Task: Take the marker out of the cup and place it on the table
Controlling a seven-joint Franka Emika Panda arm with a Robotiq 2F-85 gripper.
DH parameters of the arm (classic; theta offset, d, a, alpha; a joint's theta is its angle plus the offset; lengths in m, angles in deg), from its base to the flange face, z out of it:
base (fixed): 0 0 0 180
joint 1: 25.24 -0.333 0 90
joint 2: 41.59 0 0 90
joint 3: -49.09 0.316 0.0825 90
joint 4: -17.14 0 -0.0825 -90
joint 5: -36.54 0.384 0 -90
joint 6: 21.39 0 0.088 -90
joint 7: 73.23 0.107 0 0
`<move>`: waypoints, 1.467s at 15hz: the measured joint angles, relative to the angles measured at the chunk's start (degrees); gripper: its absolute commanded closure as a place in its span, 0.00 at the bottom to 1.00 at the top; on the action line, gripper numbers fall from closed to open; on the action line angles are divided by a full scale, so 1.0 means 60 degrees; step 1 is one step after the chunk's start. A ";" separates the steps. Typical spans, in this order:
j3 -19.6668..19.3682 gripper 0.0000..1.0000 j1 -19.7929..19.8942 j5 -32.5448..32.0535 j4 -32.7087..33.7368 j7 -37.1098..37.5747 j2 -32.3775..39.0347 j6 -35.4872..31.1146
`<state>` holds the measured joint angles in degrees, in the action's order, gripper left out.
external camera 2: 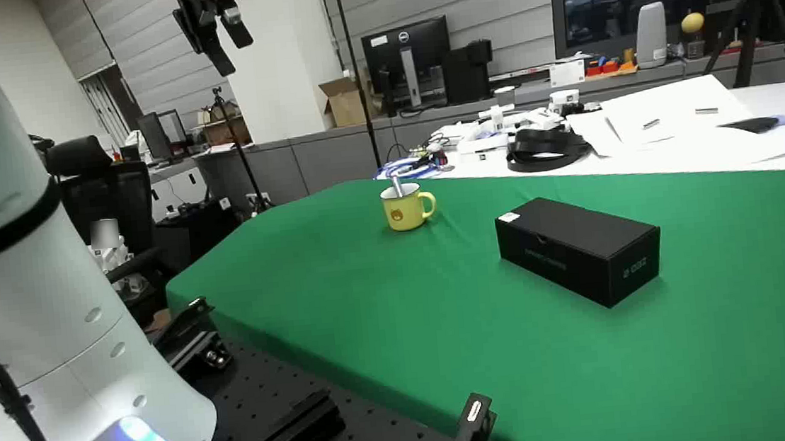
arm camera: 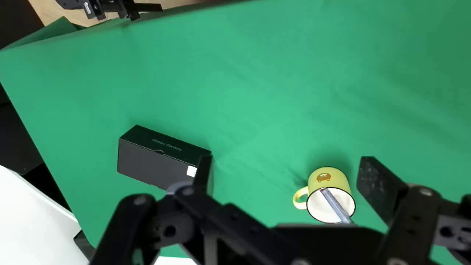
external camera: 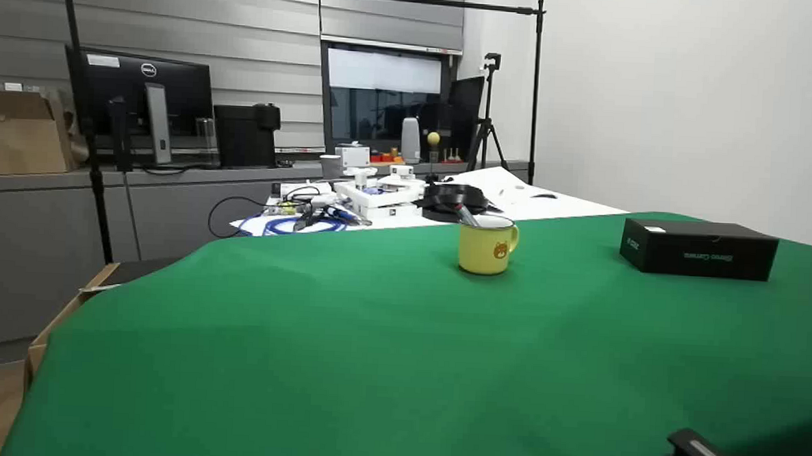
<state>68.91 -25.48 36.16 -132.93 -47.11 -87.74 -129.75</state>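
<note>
The yellow cup [external camera: 484, 253] stands upright on the green table [external camera: 346, 342], near the table's far edge; it also shows in an exterior view [external camera 2: 404, 214] and in the wrist view [arm camera: 333, 177]. The grey marker [external camera: 467, 217] leans inside the cup and its upper end sticks out past the rim, also in an exterior view [external camera 2: 397, 186]. In the wrist view the marker [arm camera: 335, 206] lies across the cup's opening, its outer end cut off by the gripper body. My gripper [external camera 2: 236, 55] is high above the table, open and empty. In the wrist view the cup shows between the fingers [arm camera: 285, 173], closer to the right one.
A black box [external camera 2: 579, 247] lies on the table to the handle side of the cup, also in the wrist view [arm camera: 162, 158]. A white desk [external camera 2: 705, 143] with cables and parts adjoins the far edge. Black brackets [external camera 2: 474, 426] stand at the robot's base.
</note>
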 measured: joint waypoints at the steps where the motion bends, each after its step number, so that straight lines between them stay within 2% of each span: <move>1: 0.0000 0.00 0.0000 0.0000 0.0000 0.0000 0.0003 -0.0004; 11: -0.0003 0.00 -0.0006 -0.0001 0.0000 0.0000 0.0006 -0.0005; 14: -0.0015 0.00 -0.0040 -0.0229 0.0012 -0.0437 0.0276 -0.0218; 17: -0.0206 0.00 -0.0104 -0.0535 0.0131 -0.1670 0.1243 -0.1073; 22: -0.0505 0.00 0.0036 -0.0507 0.1188 -0.4072 0.3983 -0.2484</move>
<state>65.88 -25.27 33.12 -125.80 -71.54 -63.84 -144.65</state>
